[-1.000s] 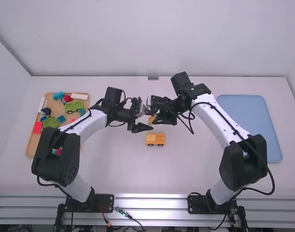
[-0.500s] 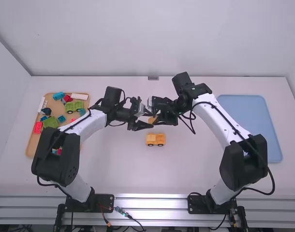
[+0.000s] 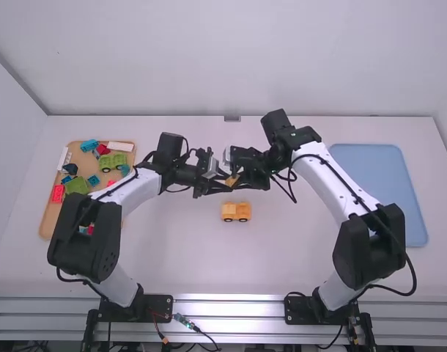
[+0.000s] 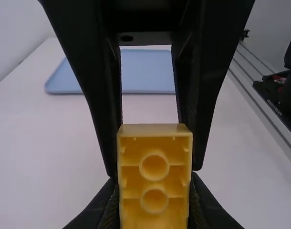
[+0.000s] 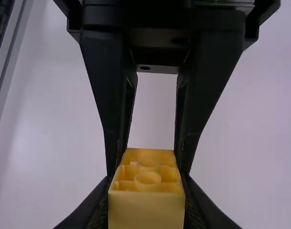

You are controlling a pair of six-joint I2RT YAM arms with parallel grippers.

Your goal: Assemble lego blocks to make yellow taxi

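In the high view, my left gripper (image 3: 222, 185) and my right gripper (image 3: 239, 178) meet above the table's middle at one small yellow block (image 3: 231, 181). The left wrist view has the block's hollow underside (image 4: 154, 179) between the fingers of my left gripper (image 4: 153, 198), with the right gripper's fingers on its far part. Fingers of my right gripper (image 5: 146, 198) press both sides of the block (image 5: 146, 210) in the right wrist view. Both grippers are shut on it. A yellow wheeled piece (image 3: 236, 212) stands on the table, nearer the arm bases.
At the left, a wooden tray (image 3: 46, 220) holds green wheeled pieces (image 3: 112, 162) and several blue, red and white blocks, partly behind the left arm. A blue tray (image 3: 381, 180) lies at the right, beyond the right arm's links.
The left gripper's fingers, spread around the block before, have shut on it. The block looks slightly turned. The right gripper has hardly moved.
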